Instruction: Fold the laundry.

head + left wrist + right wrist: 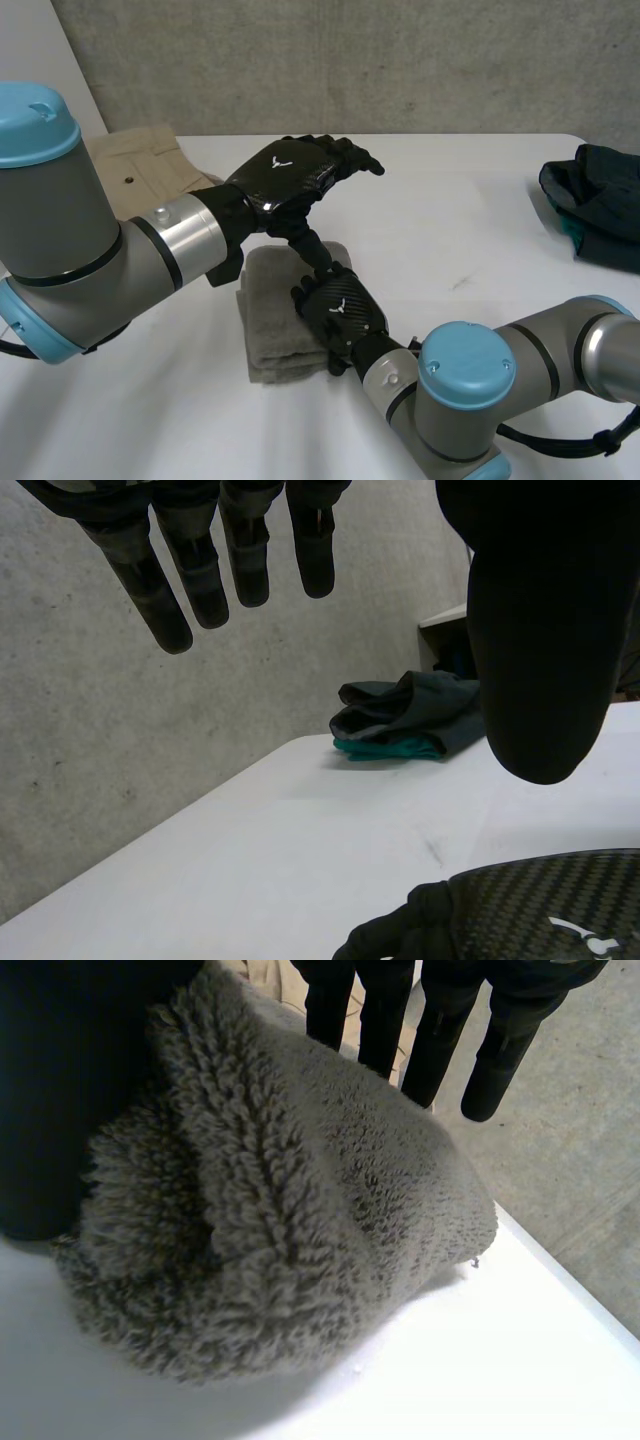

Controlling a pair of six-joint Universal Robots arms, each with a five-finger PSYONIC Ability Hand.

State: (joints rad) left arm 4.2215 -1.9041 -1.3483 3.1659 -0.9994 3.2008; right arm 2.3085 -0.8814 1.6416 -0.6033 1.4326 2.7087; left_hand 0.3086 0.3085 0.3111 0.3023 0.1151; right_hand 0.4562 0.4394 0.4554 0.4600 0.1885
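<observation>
While the folded grey towel (275,335) lies on the counter (470,230) between the arms | right robot hand (340,310) is laid on its edge, fingers straight | left robot hand (290,170) is held spread above | risk: fold dragged open if pile is snagged on lifting.

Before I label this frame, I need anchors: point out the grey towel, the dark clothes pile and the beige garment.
grey towel (270,335): head view, bare left half.
dark clothes pile (600,205): head view, heap's middle.
beige garment (145,160): head view, visible middle.
</observation>
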